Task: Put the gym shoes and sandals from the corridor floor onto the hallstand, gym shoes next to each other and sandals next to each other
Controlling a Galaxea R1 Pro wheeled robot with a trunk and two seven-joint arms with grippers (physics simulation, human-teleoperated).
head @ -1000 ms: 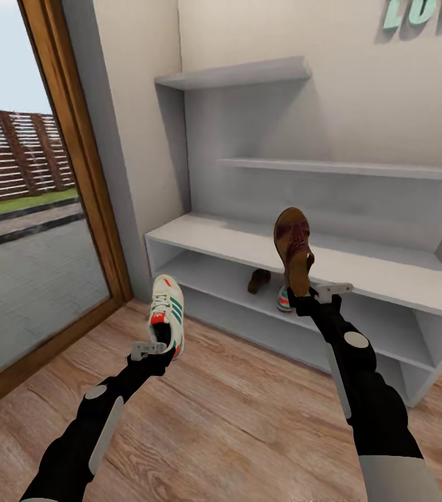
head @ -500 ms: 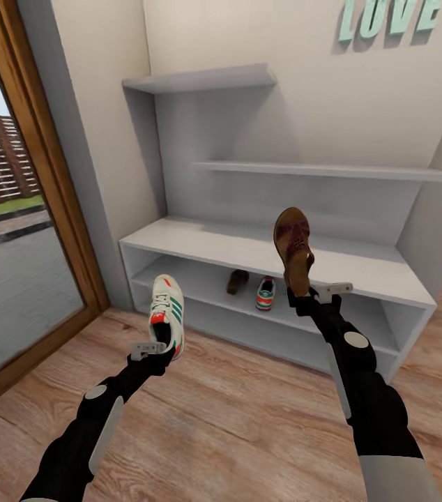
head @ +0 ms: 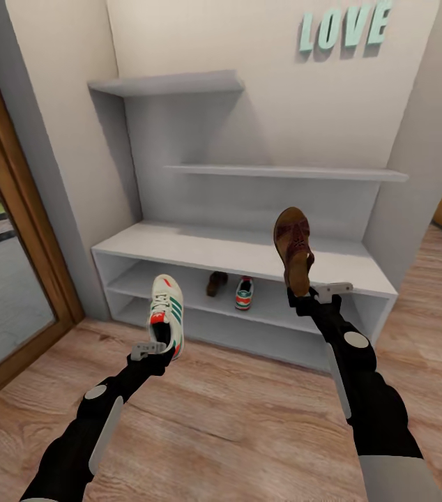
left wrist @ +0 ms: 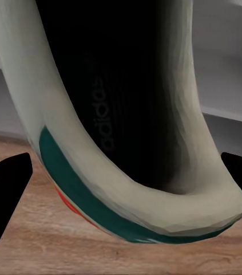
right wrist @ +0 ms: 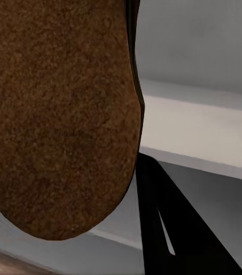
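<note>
I have the hallstand ahead of me against the far wall, its pale bench top bare, two open low shelves below and stepped shelves above on the back panel, with teal LOVE letters on the wall above. My left gripper is clamped on the heel of a gym shoe, holding it upright with the toe pointing up, above the corridor floor in front of the rack's left half; in the left wrist view the shoe's dark opening and green-edged collar sit between the two black fingers. My right gripper is closed on a sandal, held upright before the right part of the bench top; in the right wrist view its brown sole sits right in front of the lens. On the first low shelf, near its middle, the second sandal and the second gym shoe stand just beside each other, sandal on the left. A wood-framed glass door stands at the left.
</note>
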